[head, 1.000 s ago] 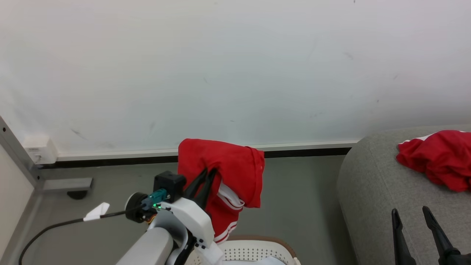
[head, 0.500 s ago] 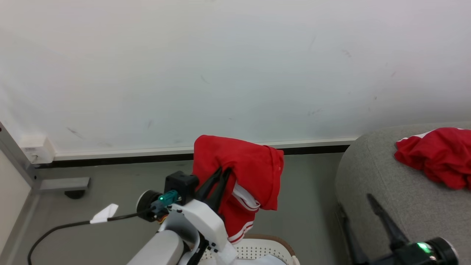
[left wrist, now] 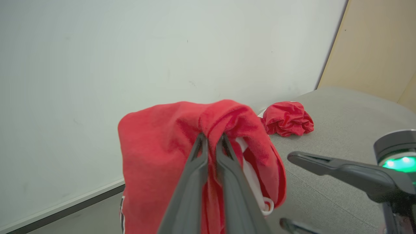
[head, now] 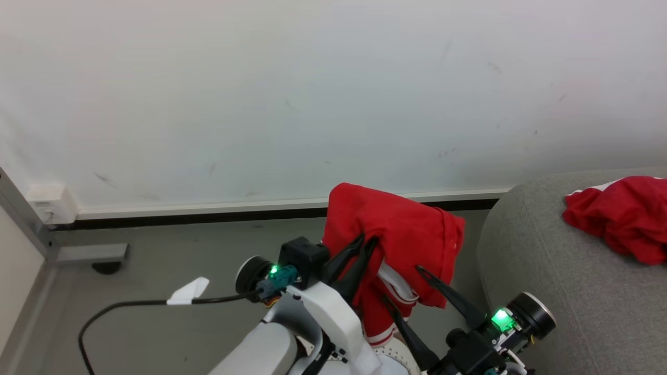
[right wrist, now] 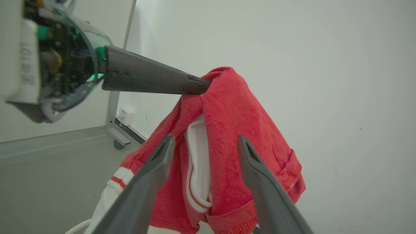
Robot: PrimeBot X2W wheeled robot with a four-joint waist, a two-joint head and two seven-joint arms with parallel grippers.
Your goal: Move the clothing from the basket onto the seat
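Left claw (head: 368, 239) clenched on clothing (head: 406, 229) above basket (head: 394, 358); right claw (head: 401, 283) spread wide.

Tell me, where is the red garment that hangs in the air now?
In the head view the clothing hangs lower centre, pinched by the shut left pincer, above the floor just left of the seat.

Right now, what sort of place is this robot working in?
Likely a home-style test room, not a real lived-in home: a grey sofa seat with a crumpled red garment on it, a bare scuffed white wall, and a plain grey floor.
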